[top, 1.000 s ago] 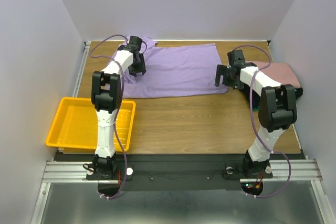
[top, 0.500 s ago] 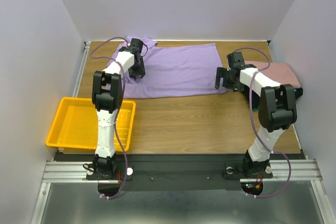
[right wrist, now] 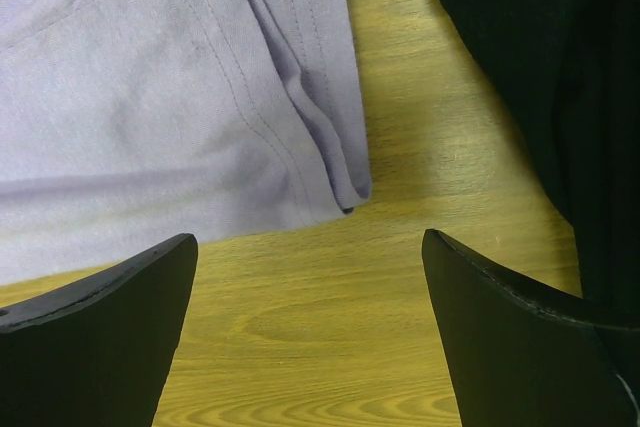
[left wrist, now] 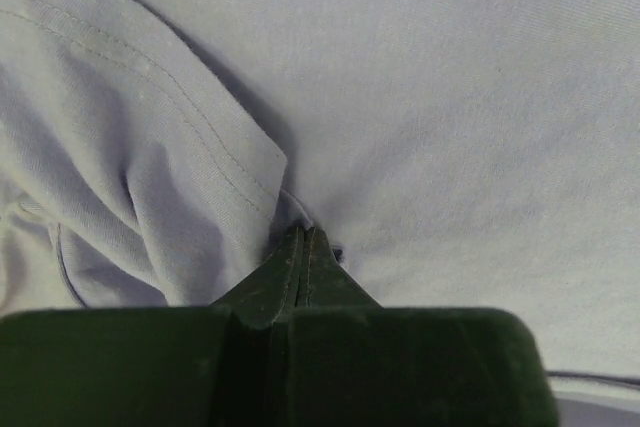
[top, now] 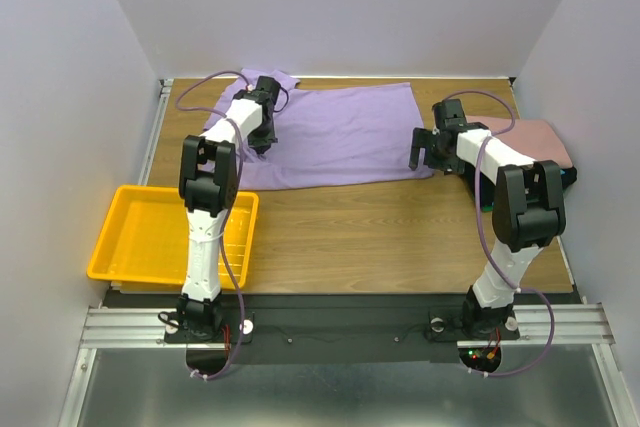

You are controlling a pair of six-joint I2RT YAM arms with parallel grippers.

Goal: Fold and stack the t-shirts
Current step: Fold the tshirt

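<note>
The lavender-purple t-shirt point(top: 340, 132) lies spread on the wooden table at the back. My left gripper point(top: 262, 139) is over its left part, near the sleeve. In the left wrist view its jaws are pressed together on a pinch of the lavender cloth point(left wrist: 300, 232), next to a folded sleeve hem point(left wrist: 200, 167). My right gripper point(top: 427, 152) is open above bare wood just off the shirt's right hem corner point(right wrist: 340, 172). A folded dusty-pink shirt point(top: 535, 137) tops a pile at the right. The black shirt point(right wrist: 560, 67) lies beneath it. No teal shirt shows.
A yellow plastic tray point(top: 130, 257) sits at the front left, beside the left arm. White walls close in the table at the back and both sides. Bare wood point(top: 380, 227) lies between the shirt and the arm bases.
My left gripper has moved a little toward the front over the shirt's left part. The right arm has barely moved.
</note>
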